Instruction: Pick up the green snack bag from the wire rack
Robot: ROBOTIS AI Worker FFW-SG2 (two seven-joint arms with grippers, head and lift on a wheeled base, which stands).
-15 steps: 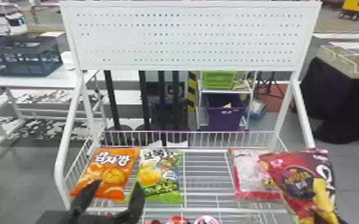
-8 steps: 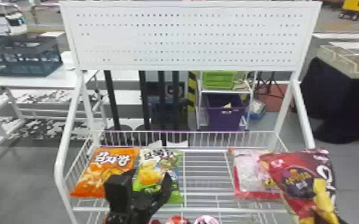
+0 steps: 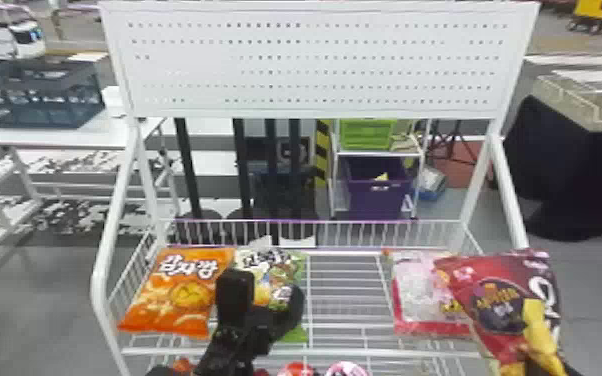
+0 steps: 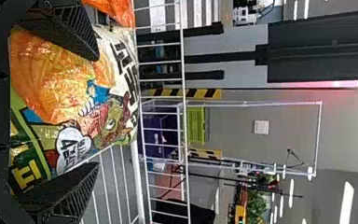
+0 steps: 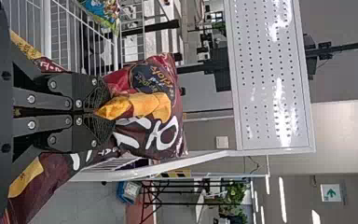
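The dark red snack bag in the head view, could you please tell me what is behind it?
A pink and white bag in the wire rack shows partly behind the dark red snack bag. The pink and white bag's right edge is covered.

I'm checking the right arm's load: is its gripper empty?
No, the right gripper has its fingers closed on a shiny dark red snack bag.

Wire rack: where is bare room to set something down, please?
Bare rack wires lie between the green snack bag and the pink bag. Left is crowded: orange bag beside the green one, left tool over it. Right is crowded too: the red bag, in the right tool, covers part of the pink one.
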